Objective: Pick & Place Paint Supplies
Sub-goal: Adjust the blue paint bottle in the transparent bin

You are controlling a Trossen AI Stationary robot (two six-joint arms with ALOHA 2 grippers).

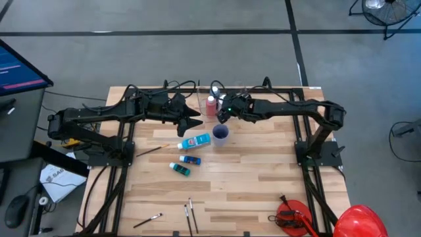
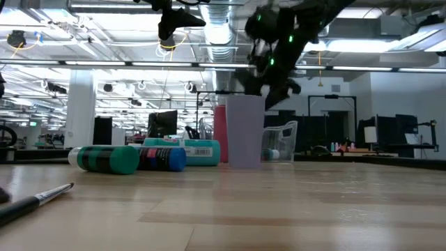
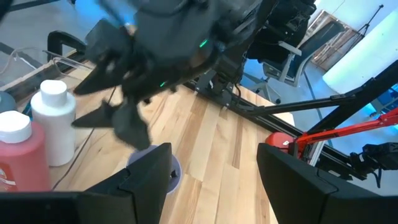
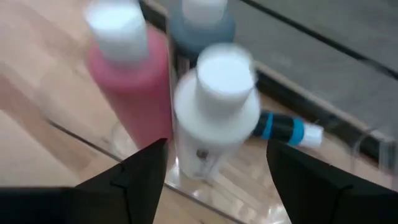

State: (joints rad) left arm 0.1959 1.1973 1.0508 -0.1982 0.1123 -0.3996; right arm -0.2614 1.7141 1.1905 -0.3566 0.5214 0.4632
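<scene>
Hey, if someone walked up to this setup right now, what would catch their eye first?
Probably the two dark arms meeting at the far middle of the table: the right gripper, fingers open, hovers by the red bottle and white bottle standing upright in the clear tub, with the left gripper open just beside it. Next, the small purple cup and the paint tubes lying on their sides near it: light blue, blue, teal.

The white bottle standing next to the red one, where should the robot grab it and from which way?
Probably around its round body, just under the cap, coming from above. The white bottle stands upright with the red bottle close beside it, so the right gripper's open fingers should straddle it without bumping the red one.
</scene>
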